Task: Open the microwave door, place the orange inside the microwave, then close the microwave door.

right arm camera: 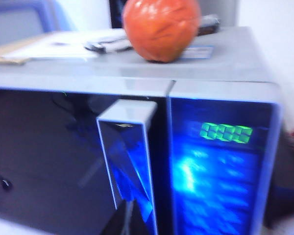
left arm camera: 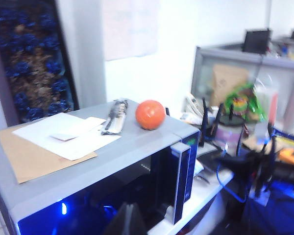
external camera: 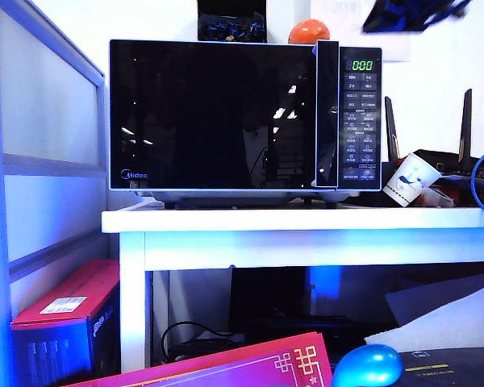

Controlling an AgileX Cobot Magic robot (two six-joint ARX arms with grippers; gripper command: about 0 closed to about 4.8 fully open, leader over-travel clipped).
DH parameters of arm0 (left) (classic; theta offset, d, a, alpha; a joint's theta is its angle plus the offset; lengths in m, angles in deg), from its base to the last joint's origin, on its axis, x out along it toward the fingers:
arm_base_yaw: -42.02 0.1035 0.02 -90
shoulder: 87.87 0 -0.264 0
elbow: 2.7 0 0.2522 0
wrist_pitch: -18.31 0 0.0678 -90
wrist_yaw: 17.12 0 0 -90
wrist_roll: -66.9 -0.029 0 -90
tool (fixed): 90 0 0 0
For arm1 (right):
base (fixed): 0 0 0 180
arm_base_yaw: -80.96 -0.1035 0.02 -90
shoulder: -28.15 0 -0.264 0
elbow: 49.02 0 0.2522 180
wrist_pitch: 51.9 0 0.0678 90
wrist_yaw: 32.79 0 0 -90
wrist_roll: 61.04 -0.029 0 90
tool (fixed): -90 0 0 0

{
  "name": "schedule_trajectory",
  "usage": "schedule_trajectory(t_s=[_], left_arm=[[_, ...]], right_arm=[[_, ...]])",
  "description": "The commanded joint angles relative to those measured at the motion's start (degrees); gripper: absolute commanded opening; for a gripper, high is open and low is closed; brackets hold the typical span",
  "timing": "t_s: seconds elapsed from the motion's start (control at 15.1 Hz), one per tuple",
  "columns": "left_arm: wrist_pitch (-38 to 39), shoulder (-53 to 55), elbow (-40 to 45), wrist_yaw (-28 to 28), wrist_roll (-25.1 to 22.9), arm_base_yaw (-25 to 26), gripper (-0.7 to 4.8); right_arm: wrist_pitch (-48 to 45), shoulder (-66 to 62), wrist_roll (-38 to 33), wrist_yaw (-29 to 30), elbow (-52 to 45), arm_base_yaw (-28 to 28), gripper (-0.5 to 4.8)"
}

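Note:
The black-and-silver microwave (external camera: pixel 360 121) stands on a white table (external camera: pixel 306 222). Its glossy black door (external camera: pixel 210 113) is closed, with the vertical handle (external camera: pixel 327 113) beside the keypad. The orange (external camera: pixel 309 31) rests on the microwave's top, near the front above the handle. In the left wrist view the orange (left arm camera: pixel 150 114) lies ahead, and my left gripper (left arm camera: pixel 127 221) hovers in front of the door glass, shut and empty. In the right wrist view the orange (right arm camera: pixel 161 29) sits above the handle (right arm camera: pixel 130 161). My right gripper (right arm camera: pixel 129 220) is shut and empty just in front of that handle.
Papers (left arm camera: pixel 63 134) and a dark packet (left arm camera: pixel 115 116) lie on the microwave's top beside the orange. A paper cup (external camera: pixel 409 179) and router antennas (external camera: pixel 466 129) stand to the microwave's right. A partition (external camera: pixel 40 121) rises on the left. A red box (external camera: pixel 64 310) and a shiny blue object (external camera: pixel 367 367) sit below.

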Motion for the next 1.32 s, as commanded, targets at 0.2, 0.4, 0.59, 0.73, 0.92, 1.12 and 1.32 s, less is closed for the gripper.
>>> schedule_trajectory(t_s=[0.2, 0.4, 0.59, 0.73, 0.92, 1.12, 1.32], left_arm=[[-0.4, 0.0, -0.2, 0.5, 0.8, 0.0, -0.05], [0.6, 0.0, -0.2, 0.5, 0.7, 0.0, -0.05], [0.6, 0.0, -0.2, 0.5, 0.6, 0.0, -0.05], [0.6, 0.0, -0.2, 0.5, 0.6, 0.0, -0.05], [0.6, 0.0, -0.2, 3.1, 0.6, 0.0, -0.05], [0.7, 0.0, -0.2, 3.3, 0.6, 0.0, -0.05], [1.0, 0.0, -0.2, 3.3, 0.6, 0.0, -0.05]], right_arm=[[-7.5, -6.1, -1.8, -5.0, 0.3, -4.5, 4.72], [-9.6, -6.2, -0.3, -24.3, 0.3, -11.1, 4.72], [-18.7, -10.5, 0.6, -28.7, 0.3, -13.3, 4.72], [-18.6, -13.1, 0.7, -28.7, 0.7, -13.0, 4.71], [-20.3, -15.9, 1.1, -28.8, 0.9, -12.5, 4.70], [-22.6, -18.7, 1.1, -28.8, 1.2, -11.0, 4.62], [-23.0, -20.4, 1.1, -27.8, 3.7, -9.3, 4.62]])
